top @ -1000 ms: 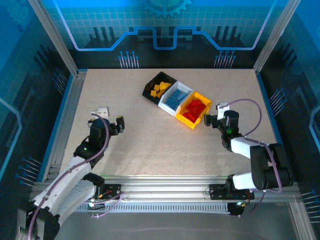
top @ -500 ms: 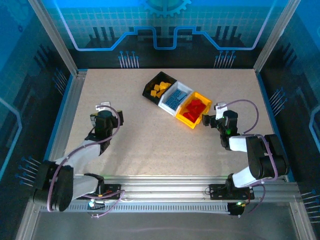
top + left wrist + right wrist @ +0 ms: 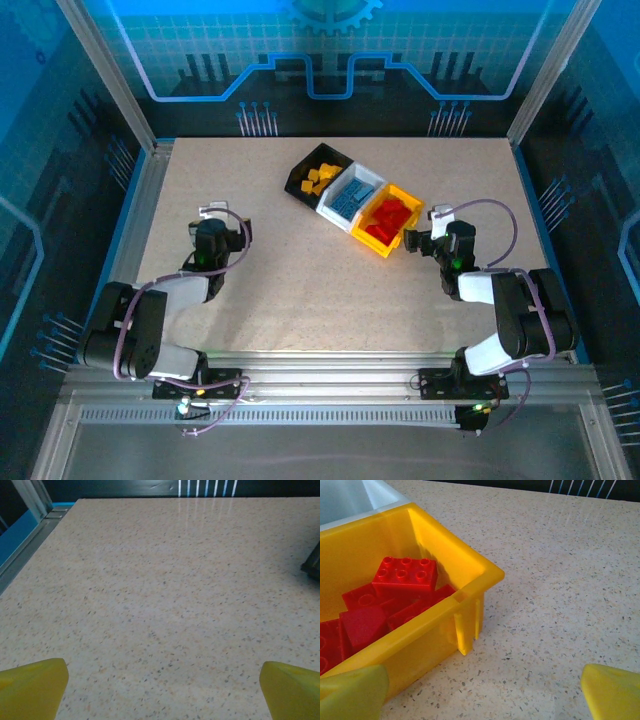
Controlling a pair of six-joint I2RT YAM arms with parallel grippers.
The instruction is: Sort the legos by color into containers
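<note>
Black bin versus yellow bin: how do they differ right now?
The black bin holds yellow-orange legos; the yellow bin holds red legos. The black bin ends the row on the far left; the yellow bin ends it nearer right, beside the right gripper. Both are open-topped, flanking the white bin.

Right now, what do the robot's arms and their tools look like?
The left arm and the right arm look alike: chunky black joints with smooth white tubes between them. A thin purple cable loops along each one. The left tool and the right tool are black, and each has two yellow fingertips.
</note>
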